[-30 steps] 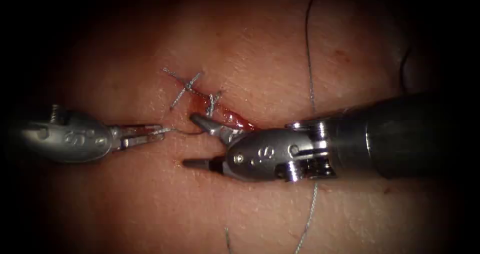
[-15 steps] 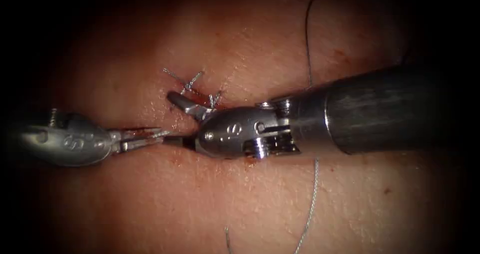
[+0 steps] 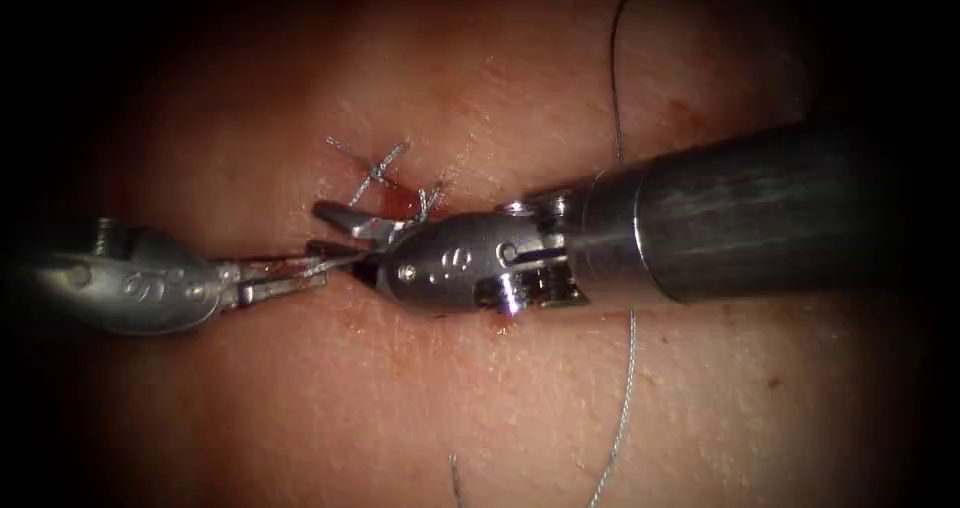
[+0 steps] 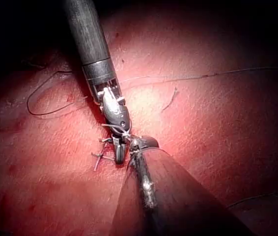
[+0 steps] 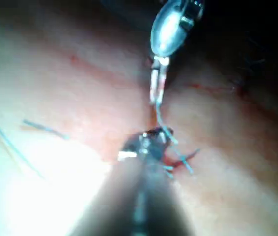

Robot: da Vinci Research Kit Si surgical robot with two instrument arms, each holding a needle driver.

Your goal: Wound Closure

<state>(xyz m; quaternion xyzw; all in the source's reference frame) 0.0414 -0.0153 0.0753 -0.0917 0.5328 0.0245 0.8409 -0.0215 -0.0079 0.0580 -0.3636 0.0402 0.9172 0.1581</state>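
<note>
My left tool (image 3: 322, 271) lies left of the cut (image 3: 402, 200), jaws shut on the short thread end (image 3: 345, 259) that runs from the stitches. My right tool (image 3: 326, 234) reaches in from the right across the cut; its jaws are still partly open around that same thread at the left tool's tip. In the right wrist view the thread (image 5: 161, 123) stretches from the left tool (image 5: 154, 93) to the right tool (image 5: 146, 142). In the left wrist view the right tool (image 4: 120, 151) meets the left tool (image 4: 135, 145). Two knotted stitches (image 3: 376, 172) (image 3: 428, 200) cross the cut.
A long loose thread (image 3: 625, 388) runs from the top of the tissue (image 3: 500, 408) behind the right tool's shaft (image 3: 760, 218) and down to the lower edge. Red fluid wets the cut between the stitches. A cut end of thread (image 4: 170, 101) lies on the tissue.
The right tool moved left and up over the cut to the left tool's tip, and its wide-open jaws narrowed but are still parted around the thread. The left tool kept its hold and barely moved.
</note>
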